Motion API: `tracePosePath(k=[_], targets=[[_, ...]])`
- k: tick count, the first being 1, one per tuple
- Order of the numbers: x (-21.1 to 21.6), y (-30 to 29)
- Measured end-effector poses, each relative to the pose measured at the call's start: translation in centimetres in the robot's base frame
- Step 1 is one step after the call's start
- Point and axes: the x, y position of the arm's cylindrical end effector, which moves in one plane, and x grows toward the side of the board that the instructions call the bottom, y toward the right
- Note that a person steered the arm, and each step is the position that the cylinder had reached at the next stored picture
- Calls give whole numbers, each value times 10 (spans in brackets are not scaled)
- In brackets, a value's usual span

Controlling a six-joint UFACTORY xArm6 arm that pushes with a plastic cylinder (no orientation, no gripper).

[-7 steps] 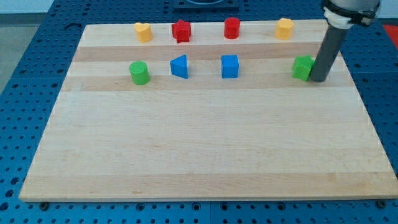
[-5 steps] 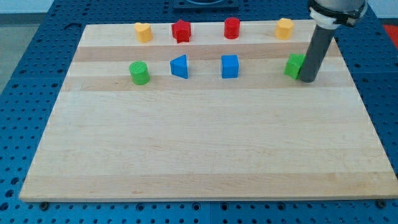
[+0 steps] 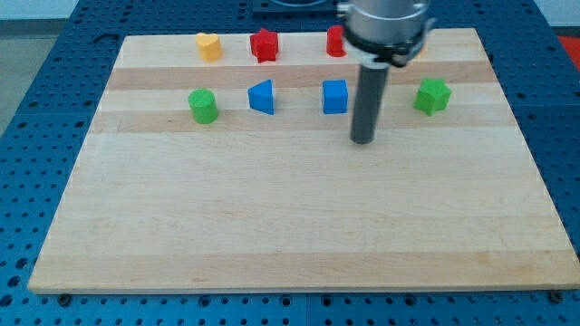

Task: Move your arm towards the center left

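Centre-left of the pale wooden table (image 3: 181, 208), our goal, lies bare, well left of our tip (image 3: 362, 140).

Camera view: our tip rests just below-right of the blue square block (image 3: 334, 96); green star-shaped block (image 3: 432, 95) sits well to its right. No jaws here, only a plain dark rod.

Risks, as we judge them: drifting upward on a leftward sweep could clip the blue square block, blue triangular block (image 3: 262, 97) or green cylinder block (image 3: 202, 106). Staying below that row avoids it.
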Motion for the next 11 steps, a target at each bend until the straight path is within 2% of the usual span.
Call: tracePosePath(k=[2, 6, 7, 10, 11], targets=[[1, -98], [-32, -211], [-38, -234], [5, -269], [5, -270]])
